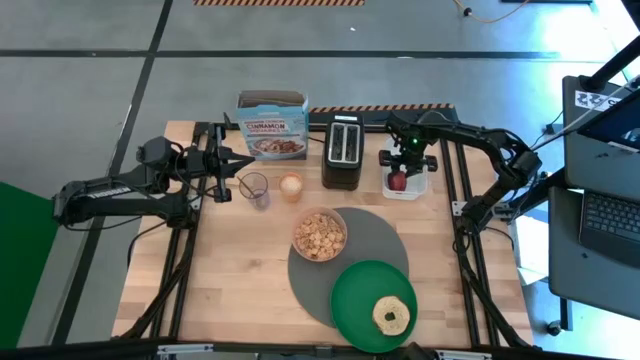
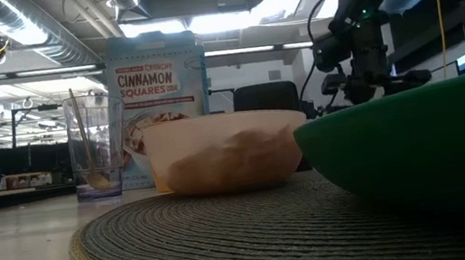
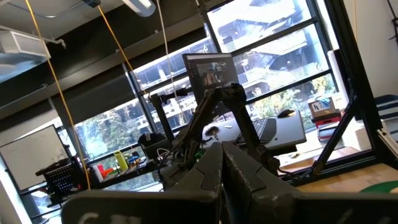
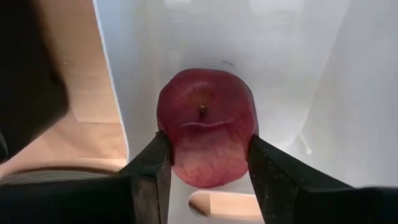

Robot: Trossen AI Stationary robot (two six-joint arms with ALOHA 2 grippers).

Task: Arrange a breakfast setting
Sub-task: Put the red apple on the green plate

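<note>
Nearest you, the bagel [image 1: 391,315] sits on the green plate [image 1: 350,290], overlapping the grey placemat [image 1: 380,235] that holds the cereal-filled bowl [image 1: 319,236]. Farther back, your right gripper [image 4: 205,165] clamps the red apple [image 4: 207,124] in the white tray [image 1: 416,187]; the left gripper [image 3: 221,165] rests closed, empty.

My wooden table [image 1: 230,270] carries everything here. Along its far edge stand a cereal box [image 1: 272,125], a black toaster [image 1: 342,150] and, at the far right, a white tray [image 1: 405,188]. Just nearer than the box sit a clear glass [image 1: 255,189] and a small cup [image 1: 291,186]. The round grey placemat [image 1: 375,240] lies right of centre, reaching toward the near edge.
</note>
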